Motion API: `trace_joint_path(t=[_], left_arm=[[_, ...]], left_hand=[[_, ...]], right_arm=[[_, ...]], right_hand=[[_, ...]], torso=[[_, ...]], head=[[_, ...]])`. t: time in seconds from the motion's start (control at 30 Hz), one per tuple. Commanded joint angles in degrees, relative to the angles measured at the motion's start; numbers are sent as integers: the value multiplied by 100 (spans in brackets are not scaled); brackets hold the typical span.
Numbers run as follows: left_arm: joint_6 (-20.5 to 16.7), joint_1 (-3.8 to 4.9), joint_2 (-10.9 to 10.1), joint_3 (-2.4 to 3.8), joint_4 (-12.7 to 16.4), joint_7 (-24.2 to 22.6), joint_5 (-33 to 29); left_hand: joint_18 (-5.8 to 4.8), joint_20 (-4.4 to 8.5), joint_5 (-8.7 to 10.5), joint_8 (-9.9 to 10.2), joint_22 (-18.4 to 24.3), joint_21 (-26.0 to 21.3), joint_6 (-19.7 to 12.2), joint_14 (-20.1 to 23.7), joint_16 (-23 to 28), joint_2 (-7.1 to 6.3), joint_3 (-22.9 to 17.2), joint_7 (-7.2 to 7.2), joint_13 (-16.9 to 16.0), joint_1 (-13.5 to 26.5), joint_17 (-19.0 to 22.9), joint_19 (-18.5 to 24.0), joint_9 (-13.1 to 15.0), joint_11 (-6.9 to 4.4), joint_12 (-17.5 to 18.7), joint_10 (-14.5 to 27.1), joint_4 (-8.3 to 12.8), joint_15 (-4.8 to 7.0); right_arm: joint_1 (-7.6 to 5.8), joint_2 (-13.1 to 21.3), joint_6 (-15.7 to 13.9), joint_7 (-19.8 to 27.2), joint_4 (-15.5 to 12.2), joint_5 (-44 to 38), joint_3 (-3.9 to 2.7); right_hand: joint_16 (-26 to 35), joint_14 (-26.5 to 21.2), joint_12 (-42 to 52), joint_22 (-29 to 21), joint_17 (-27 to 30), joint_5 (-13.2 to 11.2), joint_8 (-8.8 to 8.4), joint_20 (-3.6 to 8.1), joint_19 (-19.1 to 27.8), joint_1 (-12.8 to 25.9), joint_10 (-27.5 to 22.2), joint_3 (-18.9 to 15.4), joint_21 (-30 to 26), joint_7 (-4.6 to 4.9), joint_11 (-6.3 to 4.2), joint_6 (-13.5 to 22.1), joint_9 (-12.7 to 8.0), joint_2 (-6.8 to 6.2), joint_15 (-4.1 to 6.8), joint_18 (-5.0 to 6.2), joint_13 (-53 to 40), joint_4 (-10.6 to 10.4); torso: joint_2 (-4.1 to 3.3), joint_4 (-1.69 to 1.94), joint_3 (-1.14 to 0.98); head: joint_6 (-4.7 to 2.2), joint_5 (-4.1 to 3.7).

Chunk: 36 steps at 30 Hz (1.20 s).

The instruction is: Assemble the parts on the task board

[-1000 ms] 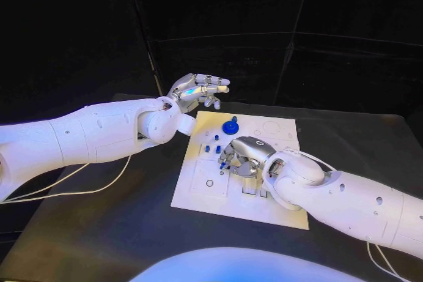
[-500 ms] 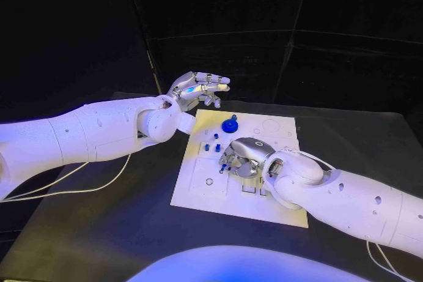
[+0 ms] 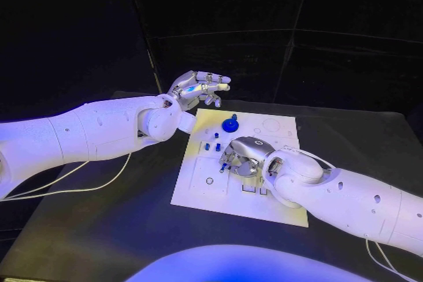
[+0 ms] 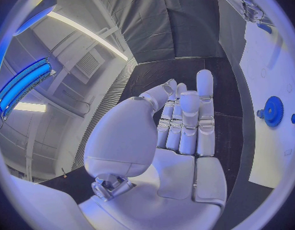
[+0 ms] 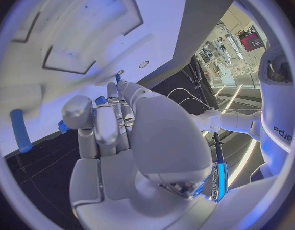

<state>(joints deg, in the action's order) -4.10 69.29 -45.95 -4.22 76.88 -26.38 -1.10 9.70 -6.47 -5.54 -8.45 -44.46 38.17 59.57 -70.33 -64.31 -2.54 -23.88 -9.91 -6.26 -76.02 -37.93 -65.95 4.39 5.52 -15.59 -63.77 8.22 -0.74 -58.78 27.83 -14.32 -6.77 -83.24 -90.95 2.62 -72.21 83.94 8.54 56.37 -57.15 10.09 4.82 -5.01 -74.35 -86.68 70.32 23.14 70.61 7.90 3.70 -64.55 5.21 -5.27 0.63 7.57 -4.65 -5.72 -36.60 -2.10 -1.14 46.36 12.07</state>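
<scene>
The white task board [image 3: 201, 191] lies in the middle of the black table. A blue gear with a knob [image 3: 230, 125] stands at its far end, also seen as the gear [image 4: 273, 111]. Small blue pegs [image 3: 211, 147] stand just near of it. My right hand [image 3: 244, 156] is low over the board's middle with its fingers curled. It pinches a small blue part [image 5: 99, 100] between thumb and fingertips. A loose blue peg [image 5: 20, 131] lies on the board [image 5: 65, 30] beside it. My left hand [image 3: 199, 87] hovers above the board's far left corner, fingers extended, holding nothing.
The board has rectangular recesses [image 5: 74, 59] and small round holes [image 3: 209, 183]. Black table [image 3: 106, 233] surrounds the board on all sides. White cables [image 3: 79, 187] trail under my left arm.
</scene>
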Motion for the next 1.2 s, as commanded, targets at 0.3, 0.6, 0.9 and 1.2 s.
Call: trace_joint_path(t=[0.3,0.6,0.9,1.2], left_arm=[[84,12,10,6,-19,-6,21],[92,12,27,6,-48,2,21],[101,12,36,6,-60,8,21],[116,12,39,6,-57,20,21]], left_hand=[[74,-2,-36,-40,7,-35,-30,32,33,28,24,-1,-9,-20,5,48,-7,6,-20,33,17,-7],[74,-2,-36,-40,7,-35,-30,32,33,28,24,-1,-9,-20,5,48,-7,6,-20,33,17,-7],[74,-2,-36,-40,7,-35,-30,32,33,28,24,-1,-9,-20,5,48,-7,6,-20,33,17,-7],[74,-4,-36,-41,8,-37,-32,34,35,30,26,-1,-10,-16,11,49,-7,7,-23,37,15,-9]], right_arm=[[3,-5,196,-23,-35,-46,12],[4,-3,199,-33,-63,-46,17],[5,3,240,-69,-70,-69,19],[5,-35,333,-332,-82,-386,22]], right_hand=[[-22,109,-36,9,3,-29,19,-1,13,55,-22,0,2,31,21,8,10,1,30,-81,-9,40],[-26,109,-36,16,0,-33,19,-2,10,60,-21,-1,6,31,21,7,11,2,30,-83,-11,44],[-26,109,-36,16,0,-33,19,-2,10,60,-21,-1,6,31,21,7,11,2,30,-83,-11,44],[-32,108,-48,-13,0,-57,8,-6,28,125,-41,-17,-13,37,28,23,10,-5,24,-78,-12,49]], torso=[[3,-5,0],[1,-1,-3],[1,-4,0],[-1,-3,0]], head=[[16,15],[21,19],[21,19],[28,34]])
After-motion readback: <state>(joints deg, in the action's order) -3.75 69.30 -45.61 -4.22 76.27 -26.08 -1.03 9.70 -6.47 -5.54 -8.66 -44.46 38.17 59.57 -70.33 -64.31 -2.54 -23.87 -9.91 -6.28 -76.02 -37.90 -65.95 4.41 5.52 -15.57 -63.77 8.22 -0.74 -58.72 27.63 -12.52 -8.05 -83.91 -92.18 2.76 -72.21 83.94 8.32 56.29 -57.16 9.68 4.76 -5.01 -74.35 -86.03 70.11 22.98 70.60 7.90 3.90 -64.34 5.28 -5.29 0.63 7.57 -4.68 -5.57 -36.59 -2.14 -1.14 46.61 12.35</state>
